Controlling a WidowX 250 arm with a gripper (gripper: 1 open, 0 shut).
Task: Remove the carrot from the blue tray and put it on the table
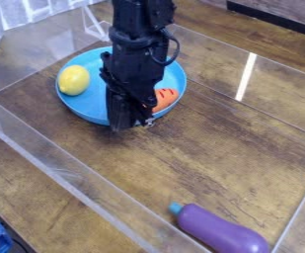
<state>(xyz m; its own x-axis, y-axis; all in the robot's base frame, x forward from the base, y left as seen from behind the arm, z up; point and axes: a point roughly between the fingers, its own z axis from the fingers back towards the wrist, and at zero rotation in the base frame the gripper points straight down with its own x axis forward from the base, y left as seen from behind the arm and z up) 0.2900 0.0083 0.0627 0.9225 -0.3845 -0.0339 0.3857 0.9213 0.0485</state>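
At the near rim of the blue tray (180, 70), the gripper (129, 121) points straight down with its jaws drawn together, tips low inside the dish. The carrot (167, 97) lies in the tray, touching or just beside the fingers on their right. Only its orange body shows, and the rest, leafy top included, is hidden behind the fingers. Its long axis is judged to run from the fingertips up and to the right. Whether the closed jaws pinch anything cannot be seen. A lemon (73, 79) rests at the tray's left, apart from the gripper. The coming move calls for a lift over the low rim, then travel to bare table (234, 138). An eggplant (221, 229) lies well apart at the near right, and clear plastic walls (56, 163) bound the surface.
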